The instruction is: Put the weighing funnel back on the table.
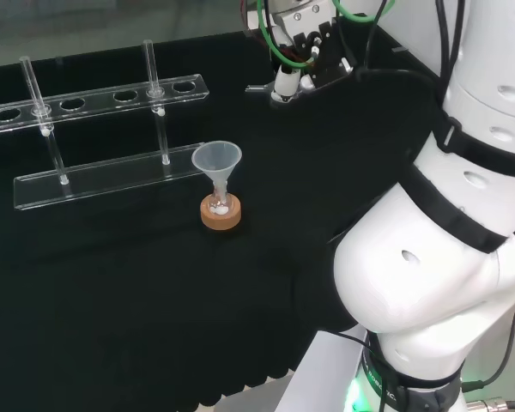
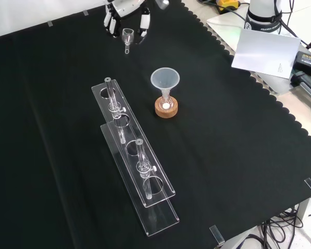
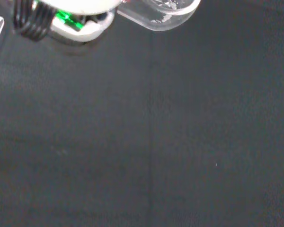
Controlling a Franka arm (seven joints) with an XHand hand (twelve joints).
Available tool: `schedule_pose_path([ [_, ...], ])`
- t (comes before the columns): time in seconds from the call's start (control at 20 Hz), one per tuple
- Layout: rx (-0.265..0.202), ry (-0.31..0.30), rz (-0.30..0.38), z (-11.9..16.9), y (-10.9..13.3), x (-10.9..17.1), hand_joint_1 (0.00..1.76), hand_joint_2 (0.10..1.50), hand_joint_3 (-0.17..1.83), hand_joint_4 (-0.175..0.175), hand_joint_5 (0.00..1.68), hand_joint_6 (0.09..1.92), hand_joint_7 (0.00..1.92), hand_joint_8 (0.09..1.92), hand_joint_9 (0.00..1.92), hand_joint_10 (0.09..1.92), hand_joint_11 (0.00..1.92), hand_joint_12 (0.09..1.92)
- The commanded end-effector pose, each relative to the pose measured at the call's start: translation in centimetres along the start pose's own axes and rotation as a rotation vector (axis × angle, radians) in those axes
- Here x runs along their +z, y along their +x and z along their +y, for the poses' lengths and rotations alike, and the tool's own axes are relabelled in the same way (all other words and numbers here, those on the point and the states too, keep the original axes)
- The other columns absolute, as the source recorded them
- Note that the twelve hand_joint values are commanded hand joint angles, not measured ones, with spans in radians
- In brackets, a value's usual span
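Fingers point(image 2: 144, 22) curled downward and closed on the weighing funnel point(image 2: 127, 35), some at each side of its small cup. Exact place of touching hard to make out through the clear wall. Hand point(image 2: 123, 7) at 12 o'clock of the front view, cut off by the upper edge, palm mostly out of frame.

Weighing funnel held there in the hand, apparently clear of the black cloth point(image 2: 238, 155), though height not easy to judge. Long axis along the 12-to-6 line of the front view: round open cup toward 12 o'clock, short stem toward 6 o'clock. In the head view, weighing funnel point(image 1: 257, 87) seen as a short stem sticking out from under the hand toward 9 o'clock, cup hidden behind the fingers. In the wrist view, a curved clear edge of the weighing funnel point(image 3: 173, 13), cut by the frame, beside a blurred white part of the hand.

Toward 5 o'clock from the weighing funnel, well apart: funnel point(image 2: 165, 79), mouth up, stem in a small flask point(image 2: 166, 104) on a cork ring point(image 2: 166, 111). Something white low in the flask.

Farther toward 6 and 7 o'clock, clear rack point(image 2: 145, 193) with two upright tubes point(image 2: 112, 96). Long side from 11 to 5 o'clock, edges faint against the cloth.

Between 1 and 2 o'clock, beyond the cloth's scalloped edge, white sheet point(image 2: 264, 49) with a little dark print, too small to read.
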State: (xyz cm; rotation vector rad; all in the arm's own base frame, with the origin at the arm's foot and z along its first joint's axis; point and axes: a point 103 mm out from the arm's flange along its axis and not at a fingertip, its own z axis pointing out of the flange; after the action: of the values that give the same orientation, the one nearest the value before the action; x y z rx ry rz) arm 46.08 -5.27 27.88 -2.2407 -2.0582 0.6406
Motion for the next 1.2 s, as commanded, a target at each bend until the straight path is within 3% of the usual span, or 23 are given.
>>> schedule_pose_path([
  [0.05,-0.058,0.035,0.005,7.4,-0.7,2.5,1.11,0.7,0.6,0.175,1.25,0.69,0.79,0.64,1.31,0.09,1.18,0.79],
  [0.5,-0.084,0.07,-0.005,11.0,0.6,4.7,1.11,0.7,0.6,0.175,1.25,0.69,0.79,0.64,1.31,0.09,1.18,0.79],
  [1.2,-0.123,0.12,0.013,13.5,2.1,9.5,1.11,0.7,0.6,0.175,1.25,0.69,0.79,0.64,1.31,0.09,1.18,0.79],
])
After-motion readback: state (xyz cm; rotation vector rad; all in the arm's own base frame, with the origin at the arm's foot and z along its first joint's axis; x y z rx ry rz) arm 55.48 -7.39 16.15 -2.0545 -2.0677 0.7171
